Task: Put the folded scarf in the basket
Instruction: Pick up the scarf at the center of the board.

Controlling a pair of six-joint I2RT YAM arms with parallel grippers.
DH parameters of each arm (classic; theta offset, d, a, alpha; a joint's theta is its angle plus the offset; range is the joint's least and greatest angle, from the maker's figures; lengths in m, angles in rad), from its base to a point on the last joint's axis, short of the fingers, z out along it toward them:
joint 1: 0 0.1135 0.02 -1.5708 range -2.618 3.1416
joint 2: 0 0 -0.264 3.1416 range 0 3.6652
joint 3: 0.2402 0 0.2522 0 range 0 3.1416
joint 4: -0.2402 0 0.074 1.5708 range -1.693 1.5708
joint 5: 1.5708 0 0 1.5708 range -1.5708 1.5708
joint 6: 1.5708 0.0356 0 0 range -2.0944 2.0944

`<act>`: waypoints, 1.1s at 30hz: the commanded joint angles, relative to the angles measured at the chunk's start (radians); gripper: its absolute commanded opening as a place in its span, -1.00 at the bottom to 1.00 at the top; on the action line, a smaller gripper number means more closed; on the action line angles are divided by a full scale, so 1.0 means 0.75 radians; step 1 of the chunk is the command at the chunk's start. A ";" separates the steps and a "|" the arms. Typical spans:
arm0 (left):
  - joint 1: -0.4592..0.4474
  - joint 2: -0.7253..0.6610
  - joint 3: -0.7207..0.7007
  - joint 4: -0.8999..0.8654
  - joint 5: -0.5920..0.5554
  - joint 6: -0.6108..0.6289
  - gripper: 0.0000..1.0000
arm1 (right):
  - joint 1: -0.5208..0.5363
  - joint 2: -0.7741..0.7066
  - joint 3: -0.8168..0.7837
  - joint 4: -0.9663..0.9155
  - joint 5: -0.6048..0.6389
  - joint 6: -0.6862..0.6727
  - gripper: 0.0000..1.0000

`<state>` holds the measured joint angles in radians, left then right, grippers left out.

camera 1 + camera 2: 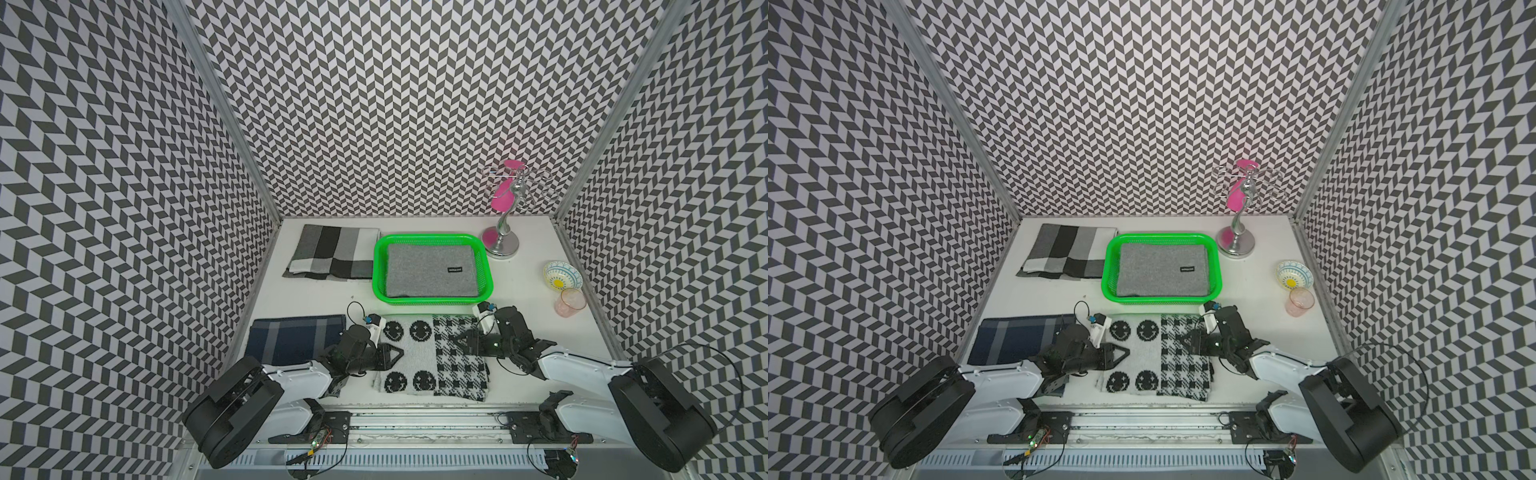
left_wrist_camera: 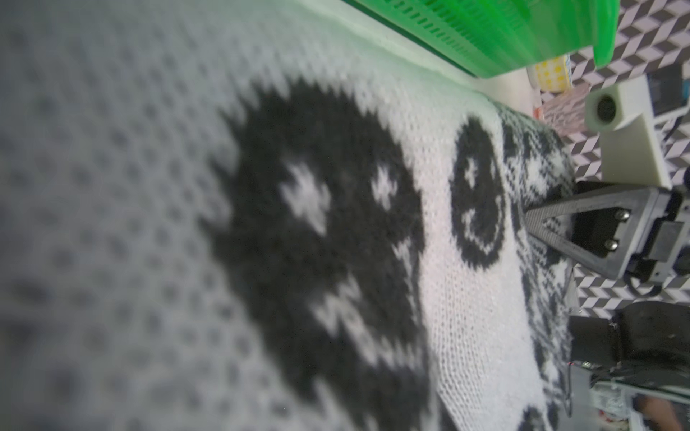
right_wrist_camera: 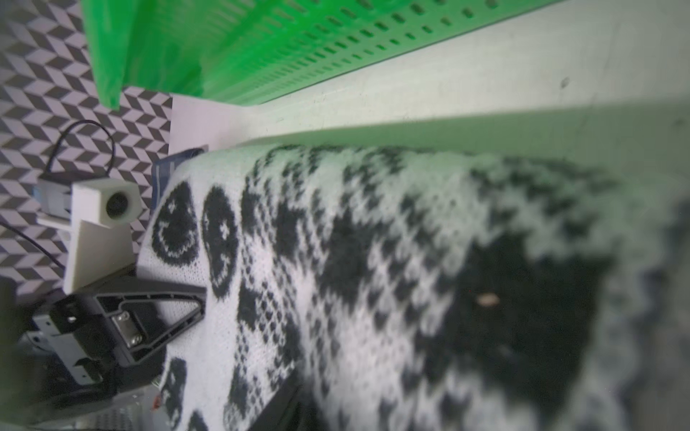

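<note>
The folded scarf [image 1: 432,361], black and white knit with smiley faces and houndstooth, lies at the front centre in both top views [image 1: 1154,361]. My left gripper [image 1: 399,355] is at its left edge, its upper finger [image 3: 164,298] resting on the knit. My right gripper [image 1: 455,340] is at the right edge, its upper finger [image 2: 582,209] likewise on top. Both are closing on the scarf, and the lower fingers are hidden under it. Just behind stands the green basket [image 1: 428,237], with a grey folded cloth [image 1: 432,270] inside. The basket wall [image 2: 485,30] [image 3: 298,37] shows close by in both wrist views.
A grey checked scarf [image 1: 332,251] lies left of the basket. Partly under my left arm is a navy plaid scarf [image 1: 295,338]. At the right are a silver stand [image 1: 503,241], a patterned bowl [image 1: 561,275] and a pink cup [image 1: 570,302]. Patterned walls close in three sides.
</note>
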<state>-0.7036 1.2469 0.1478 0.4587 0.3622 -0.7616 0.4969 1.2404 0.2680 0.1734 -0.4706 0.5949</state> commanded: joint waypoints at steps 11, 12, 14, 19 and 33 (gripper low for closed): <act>-0.065 -0.138 0.106 -0.151 -0.058 0.026 -1.00 | 0.019 -0.148 -0.017 -0.039 -0.063 -0.035 -1.00; -0.074 -0.155 0.120 -0.172 -0.061 0.024 -1.00 | 0.020 -0.173 -0.005 -0.070 -0.059 -0.039 -1.00; -0.097 -0.192 0.157 -0.219 -0.068 0.021 -1.00 | 0.021 -0.244 0.033 -0.137 -0.051 -0.048 -1.00; -0.158 -0.328 0.286 -0.409 -0.120 0.019 -1.00 | 0.024 -0.387 0.171 -0.363 -0.004 -0.079 -1.00; -0.089 -0.338 0.720 -0.709 -0.136 0.174 -1.00 | -0.054 -0.331 0.674 -0.675 0.047 -0.249 -1.00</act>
<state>-0.8097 0.9474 0.6094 -0.0551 0.2432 -0.6998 0.4870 0.9398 0.6647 -0.3260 -0.4427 0.4824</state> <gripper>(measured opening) 0.118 0.125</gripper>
